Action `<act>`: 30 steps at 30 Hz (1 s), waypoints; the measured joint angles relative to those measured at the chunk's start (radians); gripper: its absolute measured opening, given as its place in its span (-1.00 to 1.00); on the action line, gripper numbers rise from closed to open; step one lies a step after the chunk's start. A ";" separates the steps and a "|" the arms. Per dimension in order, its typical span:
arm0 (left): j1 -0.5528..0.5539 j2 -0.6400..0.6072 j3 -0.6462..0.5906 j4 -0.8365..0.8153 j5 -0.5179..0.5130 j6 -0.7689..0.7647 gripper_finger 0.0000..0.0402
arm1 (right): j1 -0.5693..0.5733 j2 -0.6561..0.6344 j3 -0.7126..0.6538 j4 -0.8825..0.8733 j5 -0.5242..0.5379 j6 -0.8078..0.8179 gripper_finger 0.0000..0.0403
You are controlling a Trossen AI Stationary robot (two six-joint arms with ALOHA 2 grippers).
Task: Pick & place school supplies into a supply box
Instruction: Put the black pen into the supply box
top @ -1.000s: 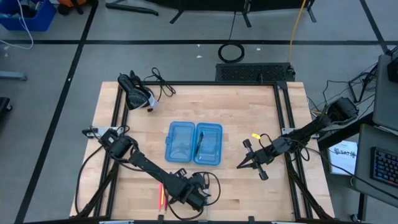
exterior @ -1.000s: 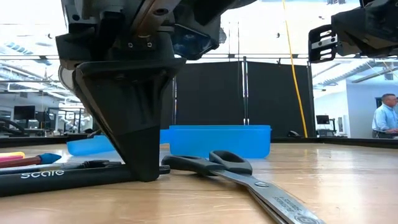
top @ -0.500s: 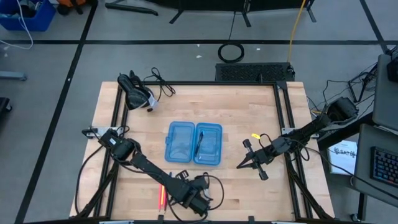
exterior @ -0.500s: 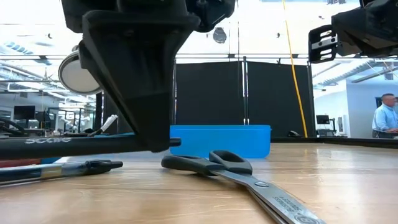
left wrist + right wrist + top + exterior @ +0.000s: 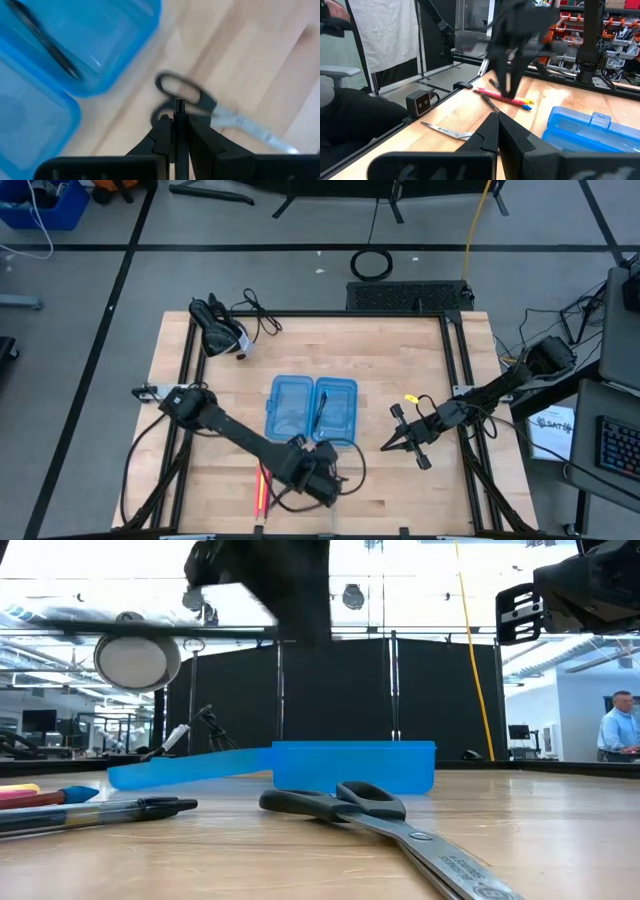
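From my remote station, nearest the table's front edge I see the scissors (image 5: 380, 815) lying flat on the wood, black handles toward the box and silver blades pointing away from it. Beside them lie a black pen (image 5: 110, 810) and a red pen (image 5: 260, 490), side by side on the table. My left gripper (image 5: 179, 117) hangs in the air just above the scissors, its two fingers pinched on a thin black pen (image 5: 179, 137) that sticks out between the tips. A little farther back sits the blue box (image 5: 311, 411), open flat with its two halves side by side; one dark pen (image 5: 322, 409) already lies in the right half, and the left half shows nothing inside. To the right of the box, well apart from it, my right gripper (image 5: 386, 446) waits high over bare wood with its fingers clenched together on nothing. Farther back, beyond the table, a person (image 5: 618, 732) stands in the room.
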 joint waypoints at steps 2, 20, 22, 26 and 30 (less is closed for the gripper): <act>0.020 -0.036 0.001 0.005 -0.028 -0.024 -0.78 | 0.000 0.000 0.000 -0.002 0.000 0.000 -1.00; 0.251 -0.102 -0.031 0.193 -0.050 -0.164 -0.77 | 0.000 0.000 0.000 -0.014 -0.002 -0.001 -1.00; 0.283 -0.100 -0.031 0.193 -0.050 -0.166 -0.77 | 0.000 0.000 0.000 -0.014 -0.002 -0.006 -1.00; 0.352 -0.088 -0.031 0.183 -0.058 -0.150 -0.77 | 0.000 0.000 0.000 0.000 -0.002 -0.012 -1.00; 0.418 -0.074 -0.031 0.191 -0.094 -0.127 -0.77 | 0.000 0.000 0.000 0.017 -0.001 -0.010 -1.00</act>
